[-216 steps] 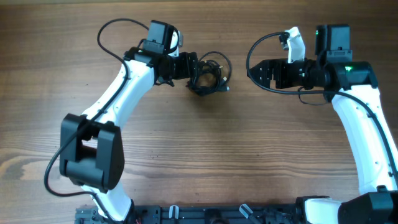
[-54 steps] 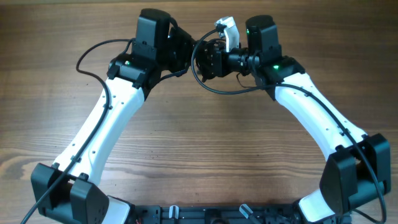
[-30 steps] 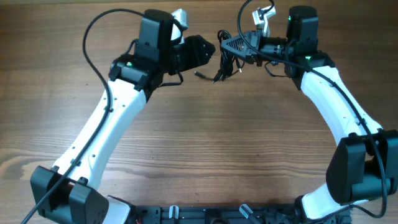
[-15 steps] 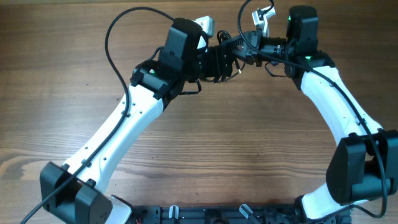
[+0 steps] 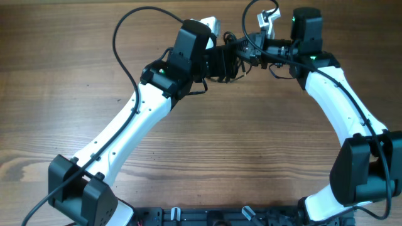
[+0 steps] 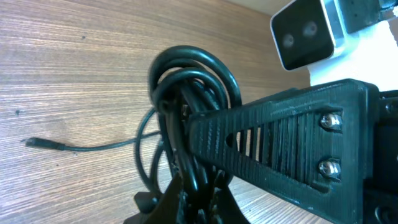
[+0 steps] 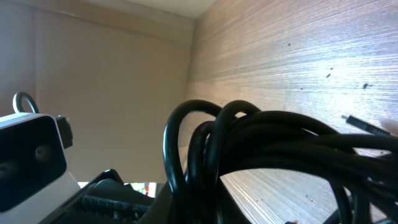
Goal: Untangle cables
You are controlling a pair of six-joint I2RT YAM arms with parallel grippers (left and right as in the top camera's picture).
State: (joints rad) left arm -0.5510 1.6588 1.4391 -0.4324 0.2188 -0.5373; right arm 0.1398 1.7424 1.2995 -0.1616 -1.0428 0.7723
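Near the far edge of the tabletop, a little right of its middle, I am watching both arms meeting from above. The left fingers and the right fingers are crowding tip to tip around the cables, a small dark knot of loops between them. From this height I cannot tell how each pair is standing, but the bundle is off the wood.

Looking through the left wrist camera, I am seeing the cables as a tight coil of black loops standing on edge. The lower turns are running down into the left fingers, which are pressing together on them at the bottom of the view. One ribbed finger of the right fingers is lying across the coil from the right side, touching it. The right wrist camera is showing white above it. A single loose strand is trailing away to the left, ending in a small plug over the wood.

Looking through the right wrist camera, the cables are filling the lower half of the view, so close that the right fingers pinching them are hiding behind the loops. A plug end is poking out at the right. The left wrist camera is sitting at the lower left, beside a ribbed left finger.
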